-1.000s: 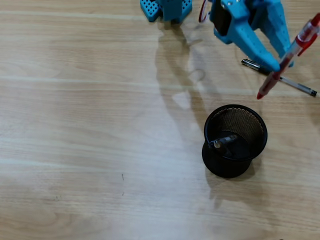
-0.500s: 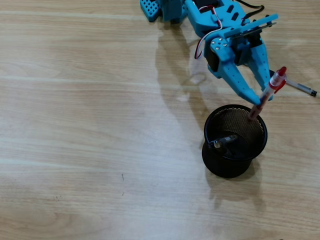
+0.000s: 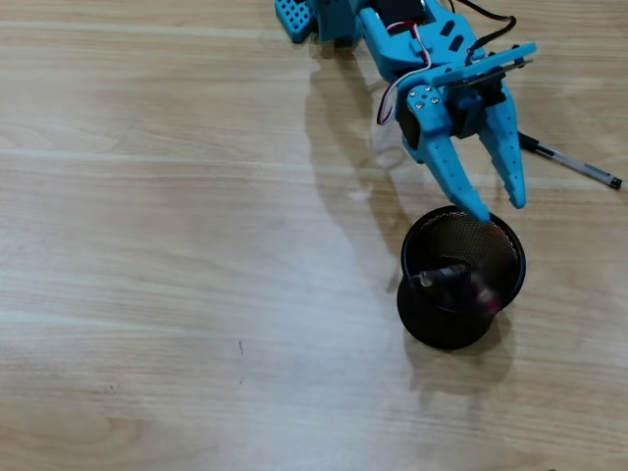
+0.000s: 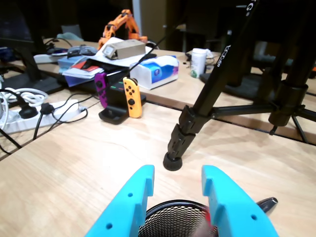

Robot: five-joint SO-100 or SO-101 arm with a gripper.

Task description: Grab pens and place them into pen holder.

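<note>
The black mesh pen holder (image 3: 424,322) stands on the wooden table. A dark pen (image 3: 440,275) lies blurred inside it, with a red smear beside it. My blue gripper (image 3: 498,208) is open and empty, with its fingertips just above the holder's far rim. A second black pen (image 3: 574,163) lies on the table to the right, partly hidden behind the gripper. In the wrist view the open gripper (image 4: 177,173) frames the holder's rim (image 4: 170,204). A dark pen end (image 4: 270,203) pokes out past the right finger.
In the wrist view a black tripod leg (image 4: 180,140) stands on the table just beyond the holder. Further back are a game controller dock (image 4: 121,101), a tissue box (image 4: 155,71), cables and a power strip (image 4: 44,111).
</note>
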